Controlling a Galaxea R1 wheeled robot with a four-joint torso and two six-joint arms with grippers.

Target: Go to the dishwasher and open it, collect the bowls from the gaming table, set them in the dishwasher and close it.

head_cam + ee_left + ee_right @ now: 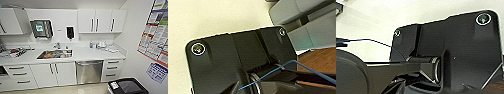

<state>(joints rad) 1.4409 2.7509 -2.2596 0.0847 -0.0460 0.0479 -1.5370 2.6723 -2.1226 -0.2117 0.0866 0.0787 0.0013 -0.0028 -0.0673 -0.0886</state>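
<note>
White cabinets line the far wall of a small kitchenette, with a pale counter [95, 53] running below them in the head view. Set into the counter is a steel sink [55, 54] holding some clutter, a faucet [57, 45] behind it. On the wall above hang a paper-towel dispenser [41, 28] and a dark soap dispenser [70, 32]. The dishwasher [89, 72] sits under the counter, just right of the sink, between white cabinet doors [58, 73] and a stack of drawers [113, 68]. Its steel door is shut, the bar handle across its top. A few small items stand on the counter above it near the corner. Posters [156, 30] cover the right wall, and a black-lidded bin [128, 87] stands on the floor at the lower right. A dish rack [13, 52] rests on the counter at far left.

Both wrist views show dark robot plates against pale floor; whether either gripper is wide or narrow, I cannot tell.
</note>
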